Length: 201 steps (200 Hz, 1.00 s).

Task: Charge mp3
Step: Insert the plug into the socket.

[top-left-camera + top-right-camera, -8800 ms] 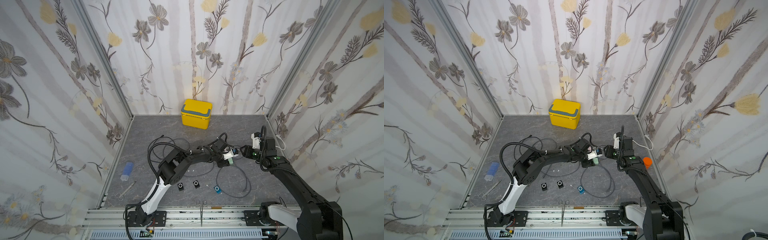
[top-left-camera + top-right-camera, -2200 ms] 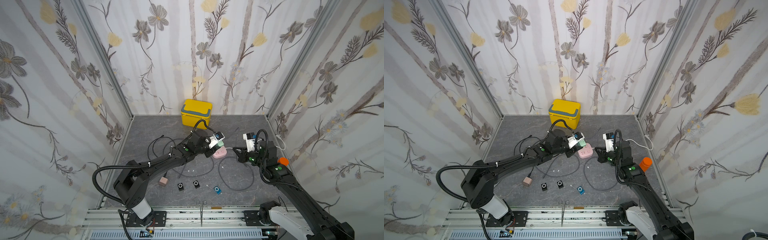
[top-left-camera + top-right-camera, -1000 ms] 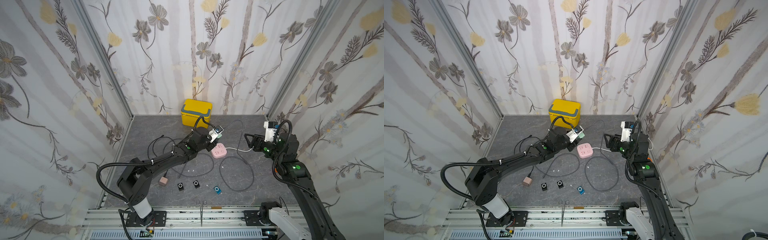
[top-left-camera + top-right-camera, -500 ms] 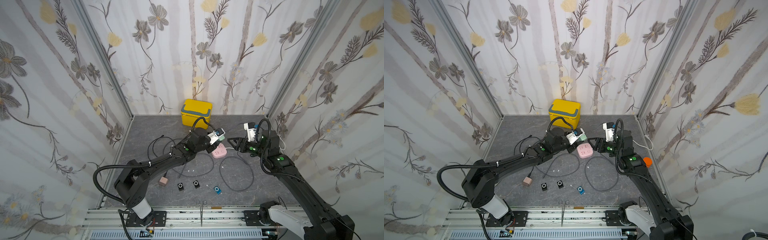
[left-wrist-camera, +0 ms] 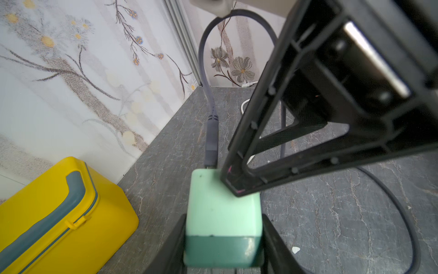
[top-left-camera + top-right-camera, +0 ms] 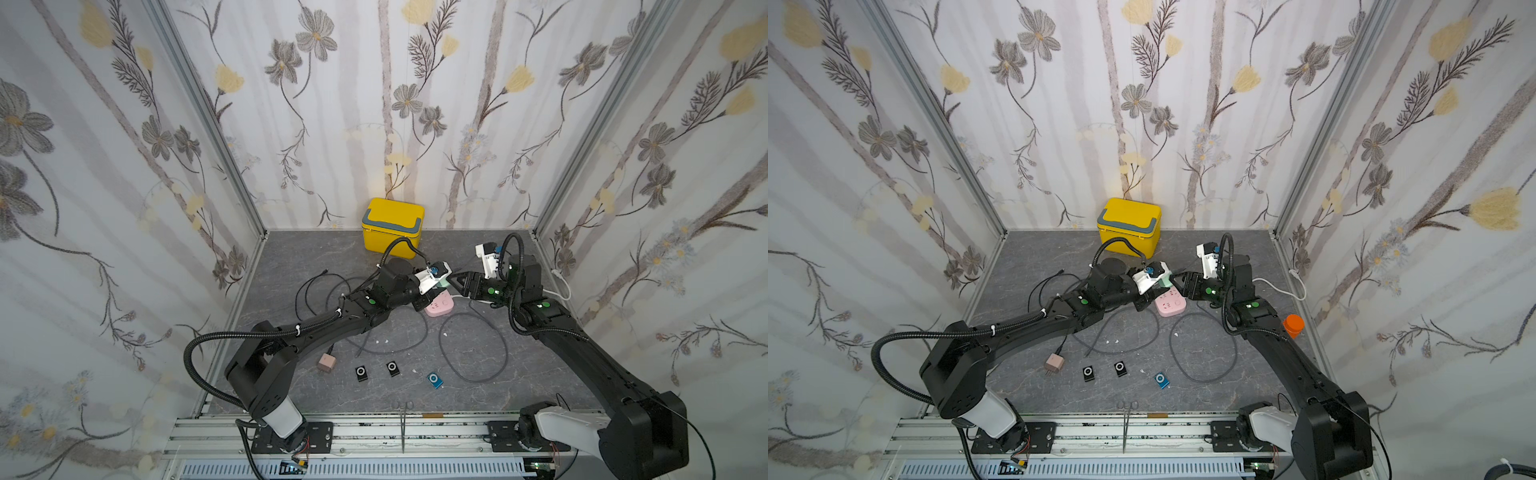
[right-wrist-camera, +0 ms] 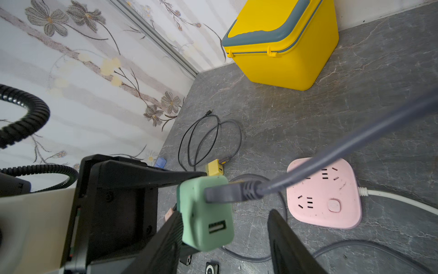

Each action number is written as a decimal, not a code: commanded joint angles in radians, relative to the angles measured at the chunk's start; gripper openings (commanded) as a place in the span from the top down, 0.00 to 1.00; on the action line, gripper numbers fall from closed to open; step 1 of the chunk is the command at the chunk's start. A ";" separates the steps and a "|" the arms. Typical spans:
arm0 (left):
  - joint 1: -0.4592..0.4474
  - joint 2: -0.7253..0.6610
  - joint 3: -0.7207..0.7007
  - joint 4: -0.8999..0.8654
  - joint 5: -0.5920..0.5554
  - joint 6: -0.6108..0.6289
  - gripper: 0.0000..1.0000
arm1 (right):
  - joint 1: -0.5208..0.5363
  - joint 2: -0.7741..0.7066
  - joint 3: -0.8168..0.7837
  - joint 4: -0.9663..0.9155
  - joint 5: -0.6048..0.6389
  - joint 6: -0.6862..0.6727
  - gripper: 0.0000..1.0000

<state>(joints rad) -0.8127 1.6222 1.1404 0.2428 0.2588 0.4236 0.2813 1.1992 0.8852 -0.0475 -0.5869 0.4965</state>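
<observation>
My left gripper [image 6: 435, 286] [image 5: 224, 239] is shut on a green charger [image 6: 442, 284] [image 6: 1165, 281] [image 5: 222, 213], held above the pink power strip [image 6: 439, 304] [image 7: 324, 192]. A grey cable [image 5: 211, 137] [image 7: 331, 151] is plugged into one of the charger's ports, and the second port is bare. My right gripper [image 6: 455, 281] [image 7: 225, 214] is open around the charger's free end. One of its fingers [image 7: 166, 237] touches the charger and the other stands apart. The mp3 players lie near the front edge: two black ones [image 6: 362, 372] [image 6: 392, 368] and a blue one [image 6: 434, 380].
A yellow lidded box [image 6: 392, 224] stands at the back wall. Black cables [image 6: 316, 291] and a small yellow charger [image 7: 214, 167] lie left of the strip. A brown plug [image 6: 326, 363] lies front left. An orange cap [image 6: 1293, 325] and a white cord [image 6: 557, 286] are by the right wall.
My right gripper has swung in from the right wall to the green charger, and its jaws have opened wider. The left gripper has kept hold of the charger, lifting it well up.
</observation>
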 commanded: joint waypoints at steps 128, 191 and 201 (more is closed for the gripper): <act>-0.001 0.036 0.018 0.092 0.026 0.014 0.89 | -0.001 0.039 0.002 0.081 -0.171 -0.033 0.65; -0.001 0.051 0.030 0.129 -0.016 -0.020 0.54 | 0.000 0.032 -0.005 0.051 -0.128 -0.070 0.95; -0.002 0.046 0.020 0.145 -0.027 -0.026 0.52 | 0.000 0.029 0.006 0.024 -0.091 -0.088 0.96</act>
<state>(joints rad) -0.8112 1.6711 1.1538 0.2764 0.2687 0.4248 0.2764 1.2411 0.8806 0.0170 -0.6632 0.4534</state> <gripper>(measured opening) 0.458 0.139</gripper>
